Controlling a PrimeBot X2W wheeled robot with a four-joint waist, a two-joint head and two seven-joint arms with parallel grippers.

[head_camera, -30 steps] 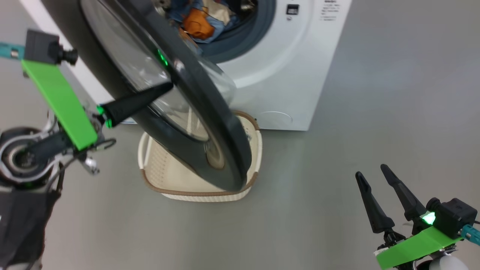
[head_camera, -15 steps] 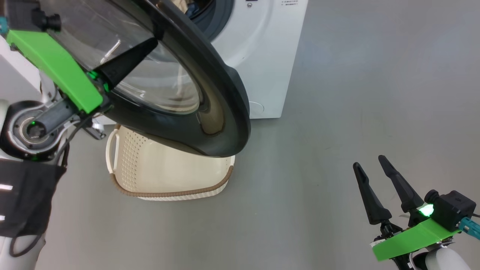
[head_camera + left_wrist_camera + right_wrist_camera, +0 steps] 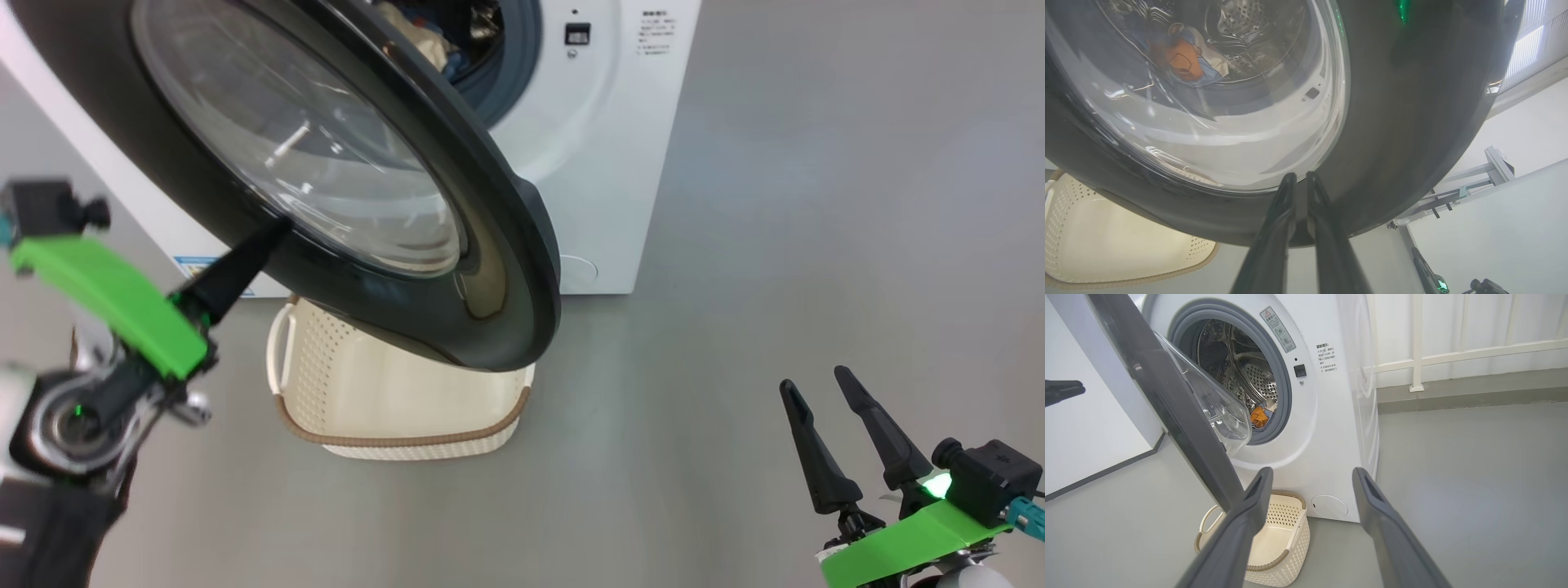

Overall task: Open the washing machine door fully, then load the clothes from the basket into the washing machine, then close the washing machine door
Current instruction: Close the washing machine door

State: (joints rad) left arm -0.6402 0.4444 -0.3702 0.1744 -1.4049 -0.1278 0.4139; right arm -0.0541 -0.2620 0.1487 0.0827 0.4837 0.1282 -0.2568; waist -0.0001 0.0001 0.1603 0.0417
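Head view: the left pincer [image 3: 276, 227], clenched on nothing, points at the open door [image 3: 498, 237]'s black rim above the basket [image 3: 392, 438]. The right pincer [image 3: 815, 380] is released.

Left wrist view: the fingers nearly meet.

Right wrist view: clothes [image 3: 1257, 415] lie inside the washer [image 3: 1331, 437].

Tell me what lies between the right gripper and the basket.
Only bare grey floor. In the head view, nothing stands on the stretch between the right gripper and the basket.
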